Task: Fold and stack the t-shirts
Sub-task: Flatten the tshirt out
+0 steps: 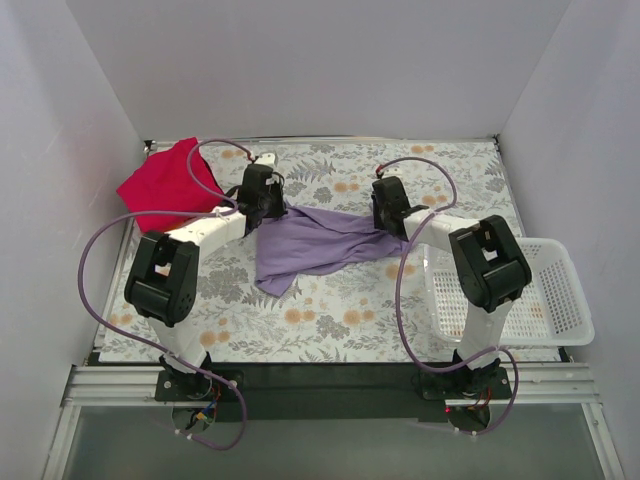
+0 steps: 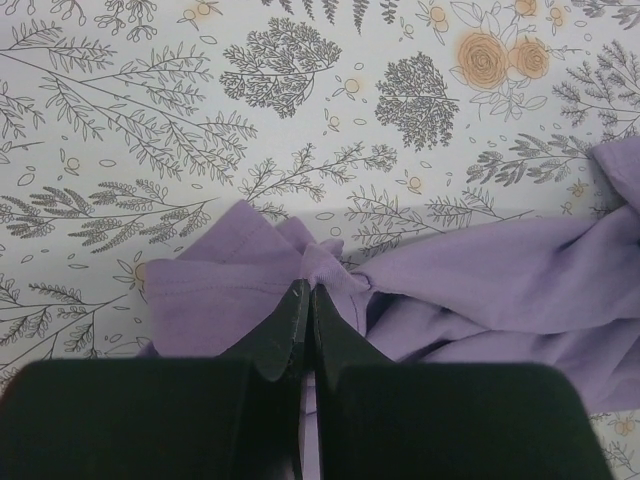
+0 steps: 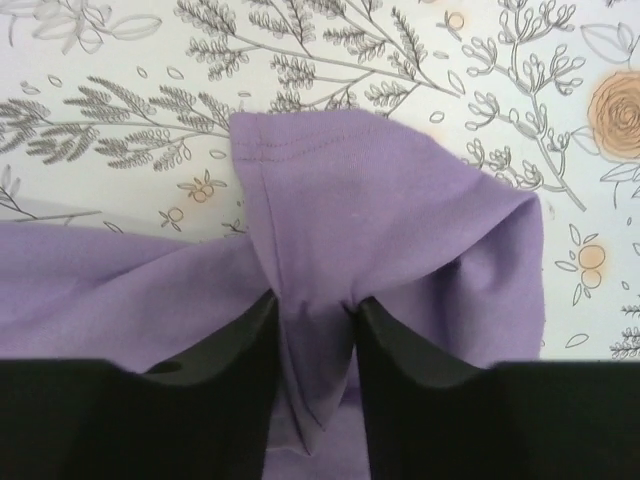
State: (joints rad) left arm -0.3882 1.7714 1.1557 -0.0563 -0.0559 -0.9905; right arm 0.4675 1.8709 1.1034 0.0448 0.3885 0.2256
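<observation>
One t-shirt in left claw, right claw

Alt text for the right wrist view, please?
The right gripper pinches a bunched fold of the lavender t-shirt between its black fingers; the cloth spreads over a floral table cover.

A table with a white surface printed with grey foliage and orange flowers carries a rumpled pale lavender cloth t-shirt. A folded bright red cloth t-shirt lies to the far left of the lavender one. A white plastic mesh basket sits to its right.
</observation>
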